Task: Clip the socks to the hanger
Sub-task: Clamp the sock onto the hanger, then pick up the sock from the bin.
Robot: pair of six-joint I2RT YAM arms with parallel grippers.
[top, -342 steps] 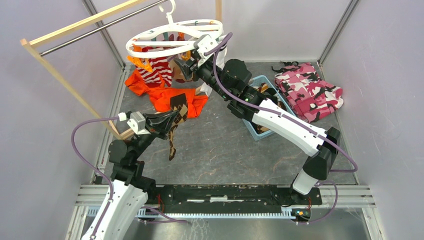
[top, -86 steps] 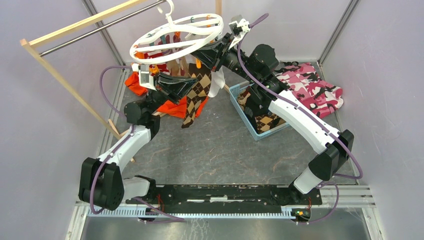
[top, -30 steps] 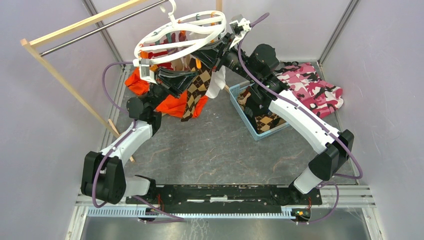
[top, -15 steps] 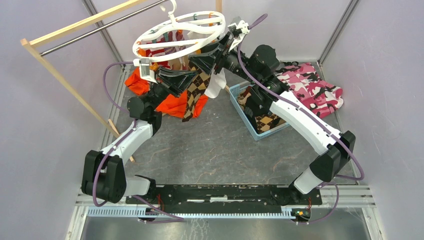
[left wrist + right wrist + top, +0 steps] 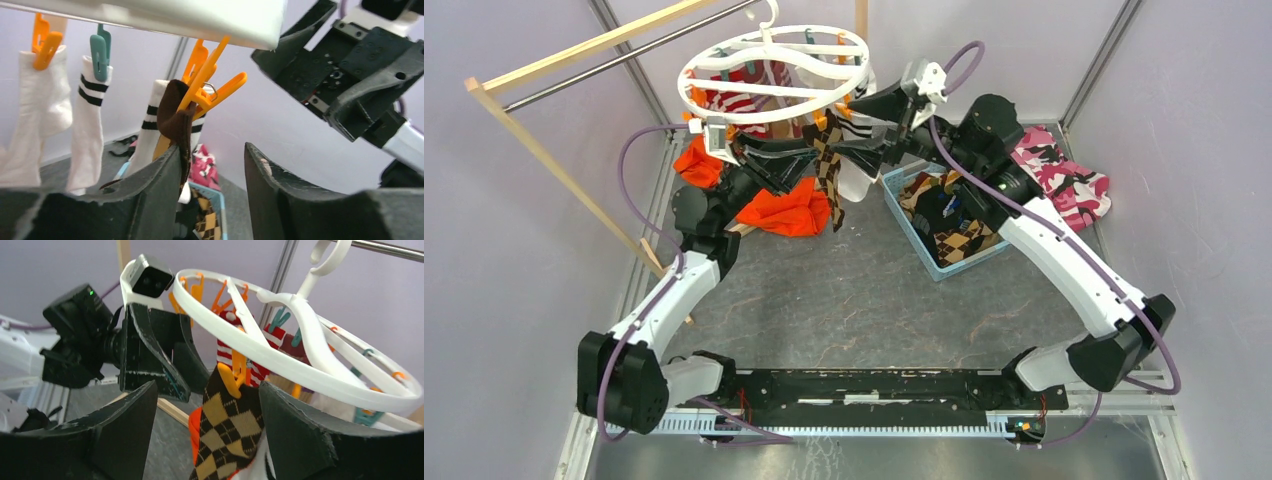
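The brown argyle knit sock (image 5: 225, 425) hangs by its dark cuff from an orange plastic clip (image 5: 231, 377) under the near rim of the large white round plastic hanger (image 5: 280, 360), toe drooping toward the grey tabletop (image 5: 854, 300). It looks light, limp and stretchy, so it will sag and twist when lifted. The folded cuff is the firmest place to pinch, and it is also where a clip bites best.

The left end effector (image 5: 211, 150) sits just below that clip with its jaws apart. One finger lies against the cuff, but nothing is clamped. The right end effector (image 5: 207, 390) faces it from the hanger's other side, spread wide and empty, with the sock showing between its fingers (framed, not gripped).

Further round the hanger, white socks with black stripes (image 5: 92, 90) and a red-and-white striped sock (image 5: 226, 347) hang from other clips. Below the hanger lies a crumpled orange garment (image 5: 789, 215). To the hanger's right a pale blue plastic basket (image 5: 924, 255) holds more argyle fabric, probably the next pick.
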